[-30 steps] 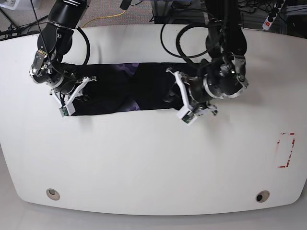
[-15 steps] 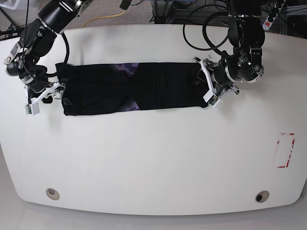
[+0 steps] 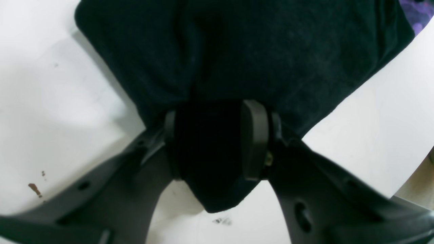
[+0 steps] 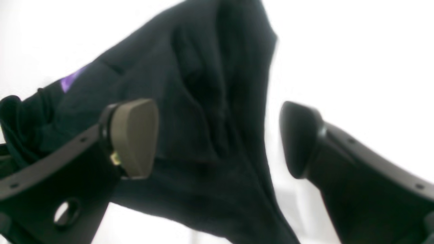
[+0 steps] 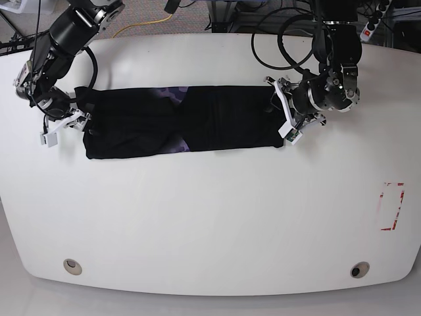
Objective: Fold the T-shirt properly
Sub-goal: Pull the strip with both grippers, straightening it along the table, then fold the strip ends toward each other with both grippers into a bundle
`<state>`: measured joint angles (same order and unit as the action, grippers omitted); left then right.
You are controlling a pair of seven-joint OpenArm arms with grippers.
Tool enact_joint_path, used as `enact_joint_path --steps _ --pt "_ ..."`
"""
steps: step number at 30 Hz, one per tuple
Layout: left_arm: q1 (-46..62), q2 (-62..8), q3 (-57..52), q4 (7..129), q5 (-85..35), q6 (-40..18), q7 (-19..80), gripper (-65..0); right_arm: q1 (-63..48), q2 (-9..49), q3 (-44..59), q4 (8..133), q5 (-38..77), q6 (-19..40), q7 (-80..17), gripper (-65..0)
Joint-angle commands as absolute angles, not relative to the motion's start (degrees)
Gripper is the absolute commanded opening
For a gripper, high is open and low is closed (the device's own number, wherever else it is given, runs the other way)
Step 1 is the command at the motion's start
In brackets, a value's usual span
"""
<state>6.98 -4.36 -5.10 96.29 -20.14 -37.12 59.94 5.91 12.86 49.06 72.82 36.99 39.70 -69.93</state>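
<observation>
Desk (image 5: 210, 224) is white with rounded corners; the whole front half is bare, lots of room there. T-shirt (image 5: 177, 122) lies as a long flat black band across the back half, running side to side and stopping well short of both desk ends. Purplish print patch (image 5: 172, 94) shows near the middle of the band. Red marking (image 5: 393, 206) sits near the desk edge on the base view's right, well apart from the cloth. Two round holes at the front edge: (image 5: 73, 266) and (image 5: 359, 270).

Left claw (image 5: 283, 117) is at the band's end on the base view's right, clenched on a bunched corner of the shirt; in the left wrist view black cloth fills the gap between both pads (image 3: 254, 139) and hangs out below them.

Right claw (image 5: 62, 126) is at the opposite end, released: jaws stand wide, one pad over the cloth, the other off its edge over bare desk. Can't tell if a pad touches the fabric.

Count: one shirt, two claws, two holes, one red mark.
</observation>
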Motion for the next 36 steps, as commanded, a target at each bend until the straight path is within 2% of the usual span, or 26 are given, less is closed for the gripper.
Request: enact_joint_path --steps 1,5,8,12,13,14,15,18,21,24,29,36 --pt "6.7 -4.6 -5.1 97.1 -20.2 -37.3 59.8 -42.5 6.6 13.7 49.1 72.7 37.3 40.0 -69.7 -12.5" --pt "6.7 -4.6 -5.2 97.1 -20.2 -37.3 59.8 -42.5 6.5 12.4 46.5 72.8 37.2 40.0 -69.7 -12.8" --pt "6.7 -4.6 -5.2 96.8 -20.2 -37.1 59.8 -42.5 6.5 12.0 45.3 72.8 37.4 40.0 -69.5 -21.1" --pt "6.7 -4.6 -5.2 96.8 -20.1 -37.0 59.8 -42.5 6.5 10.3 45.2 72.8 37.2 40.0 -67.9 -47.9" --pt "6.7 -4.6 -5.2 96.8 -20.1 -37.0 59.8 -42.5 6.5 10.4 45.1 72.8 37.2 40.0 -67.6 -56.9" --pt "6.7 -4.6 -5.2 96.8 -20.1 -37.0 59.8 -42.5 6.6 10.5 45.1 72.8 37.2 40.0 -67.5 -63.1" --pt "6.6 -4.6 -5.2 96.8 -20.1 -37.0 59.8 -42.5 6.6 10.5 45.1 72.8 37.2 40.0 -67.4 -65.0" --pt "6.5 -4.3 -5.2 96.7 -20.1 -37.0 59.8 -42.5 6.6 10.7 45.1 74.0 37.5 40.0 -67.4 -65.0" --pt "6.4 -4.2 -5.0 95.8 -20.0 -36.8 59.8 -42.5 5.5 10.8 45.1 81.1 37.2 40.0 -67.6 -65.0" --pt "5.5 -3.6 -4.9 93.2 -20.2 -34.2 59.8 -42.5 2.4 10.5 45.1 90.6 37.8 39.2 -68.2 -65.0" --pt "2.8 -1.2 -4.8 88.3 -20.1 -32.7 59.8 -42.5 0.9 10.3 45.1 99.7 37.8 37.1 -73.0 -65.0" --pt "-0.5 2.3 -4.8 82.7 -20.1 -32.7 59.8 -42.5 0.7 6.5 41.3 109.7 37.8 37.1 -76.4 -65.0"
